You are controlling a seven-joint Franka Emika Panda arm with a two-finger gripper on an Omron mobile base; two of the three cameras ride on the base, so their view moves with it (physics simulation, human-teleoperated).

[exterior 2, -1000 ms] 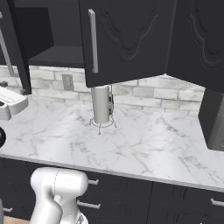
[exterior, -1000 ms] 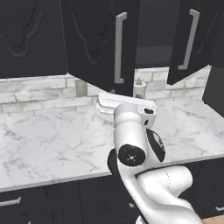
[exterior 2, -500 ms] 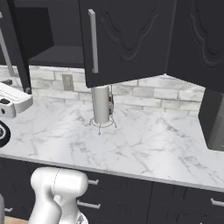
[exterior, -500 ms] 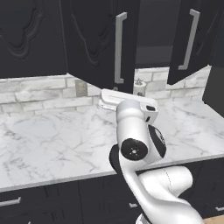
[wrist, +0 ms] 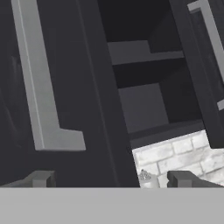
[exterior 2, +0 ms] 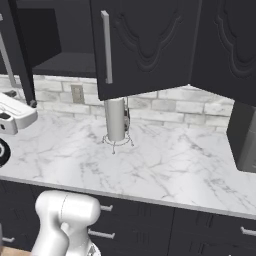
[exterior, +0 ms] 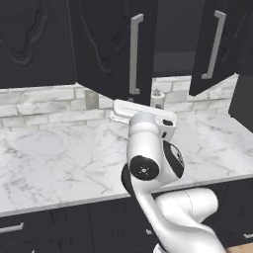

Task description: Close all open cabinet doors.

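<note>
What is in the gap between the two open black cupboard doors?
In the left base view, between the left open matte black cabinet door and the right open black door, you see the dark cabinet inside with its shelf, and below it a paper towel roll.

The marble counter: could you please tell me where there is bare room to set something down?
The marble counter is bare left of the arm, below the brick backsplash, and right of the paper-towel holder. It is crowded under the open cabinet doors, where the end effector sits.

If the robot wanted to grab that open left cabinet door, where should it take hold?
Probably the bar handle on the left door: it stands off the panel near the free edge. The open gripper could come from the front, one finger on each side of the upright bar.
</note>
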